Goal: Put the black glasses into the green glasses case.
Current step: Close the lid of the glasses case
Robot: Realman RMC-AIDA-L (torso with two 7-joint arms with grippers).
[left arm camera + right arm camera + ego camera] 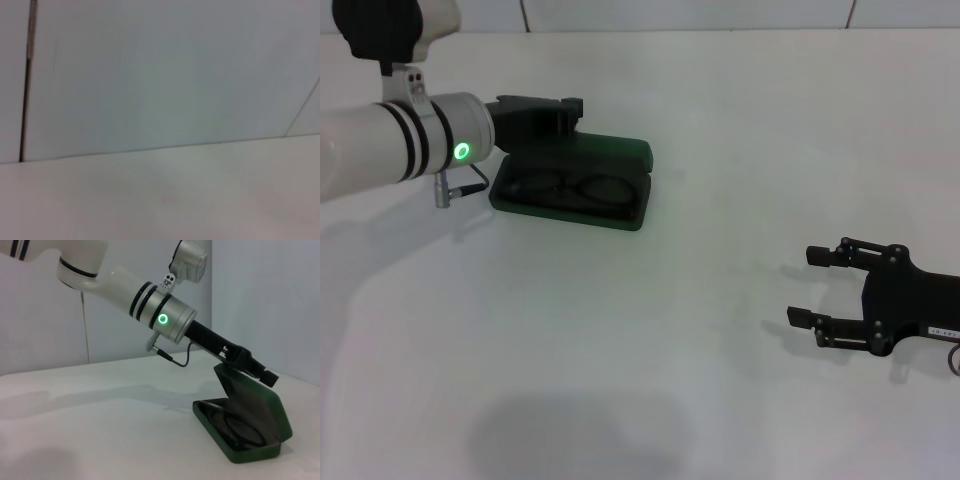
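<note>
Black glasses [568, 187] inside the open green glasses case [620, 216].

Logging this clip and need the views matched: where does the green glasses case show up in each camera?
Head view: the green glasses case lies open at upper left, glasses inside, the left hand at its lid.
Left wrist view: not in it; only table and wall.
Right wrist view: lower right, lid half raised.
Shared landmark: the green light ring on the left arm's wrist.
</note>
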